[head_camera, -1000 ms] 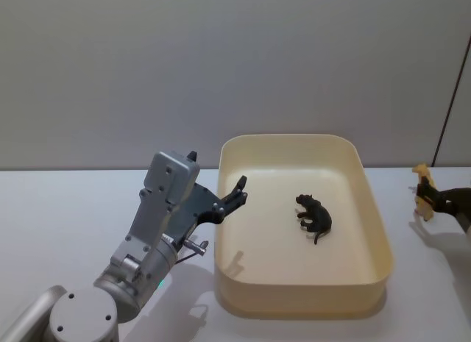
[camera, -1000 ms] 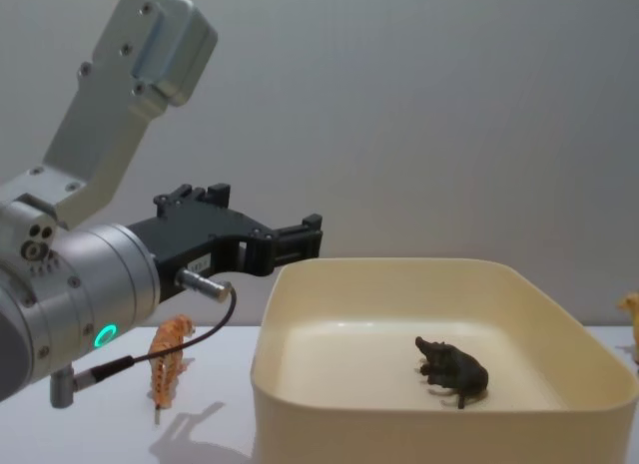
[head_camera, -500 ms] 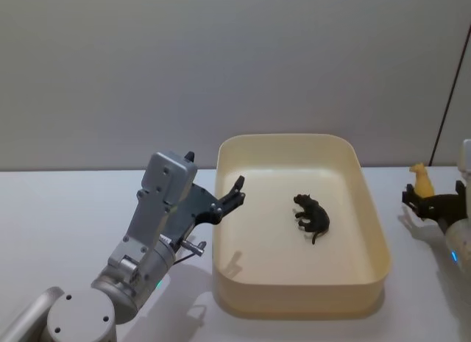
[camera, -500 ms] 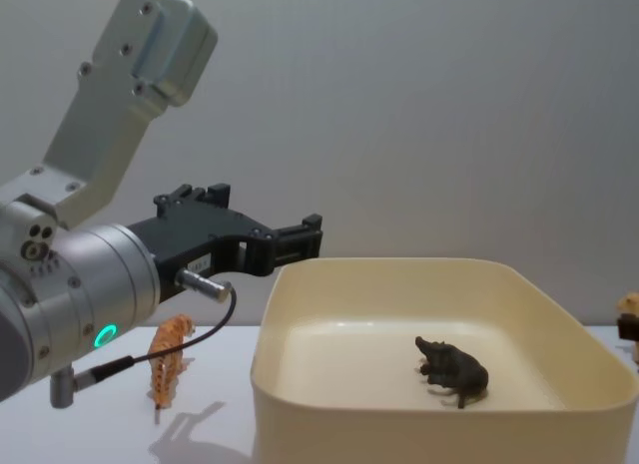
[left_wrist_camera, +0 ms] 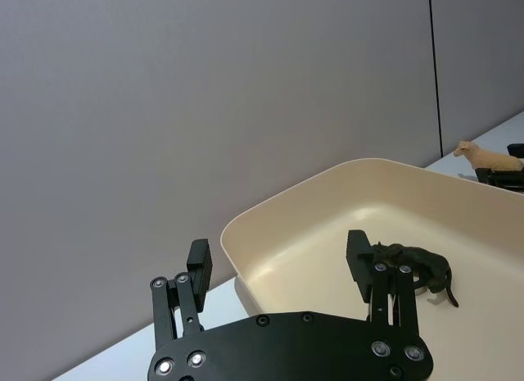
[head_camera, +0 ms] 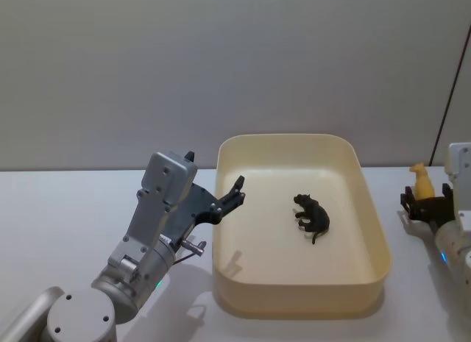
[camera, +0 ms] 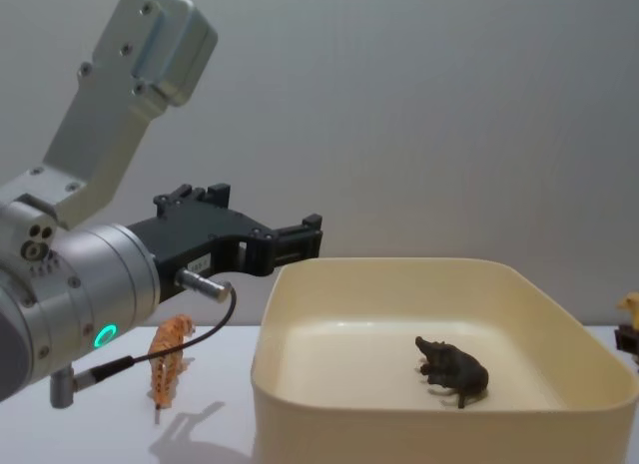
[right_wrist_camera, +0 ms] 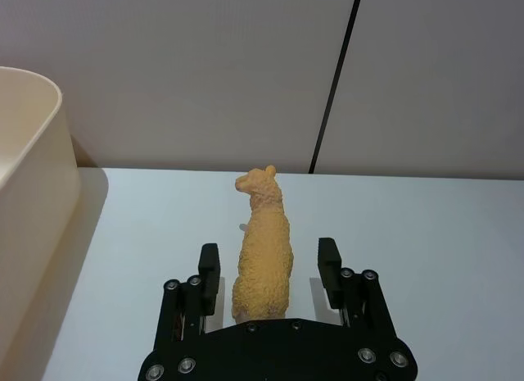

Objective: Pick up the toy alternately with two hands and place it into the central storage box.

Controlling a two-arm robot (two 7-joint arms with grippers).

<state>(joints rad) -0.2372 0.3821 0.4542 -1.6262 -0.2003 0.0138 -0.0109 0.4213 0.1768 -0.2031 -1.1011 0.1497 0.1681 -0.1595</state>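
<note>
pushed forward over the past second and now set around the yellow llama toy (right_wrist_camera: 264,242) with the right tool (right_wrist_camera: 268,260), on the surface (right_wrist_camera: 426,233) near the right wall of the central storage box (head_camera: 294,301). judged as the grasp step for the right side, with fingers (right_wrist_camera: 210,270) spread apart, one along each flank and a thin gap on both sides, so not yet clamped. next: close evenly on the body, lift straight up clear of the rim, carry left over the box and release above bare floor, away from the dark animal figure (head_camera: 313,215) already lying inside near the middle. worth squeezing gently and squarely on the torso, since narrow and tall, so likely to tip or twist if caught by one finger first. looks like a small hard figure with a woolly moulded coat, standing upright, head raised, back turned to the wrist. parked meanwhile beside the box's left rim: left tool (head_camera: 234,197), held in the air, fingers apart and empty, unchanged from earlier. left standing on the surface farther left, an orange striped animal figure (camera: 170,359), probably next for that side.
</note>
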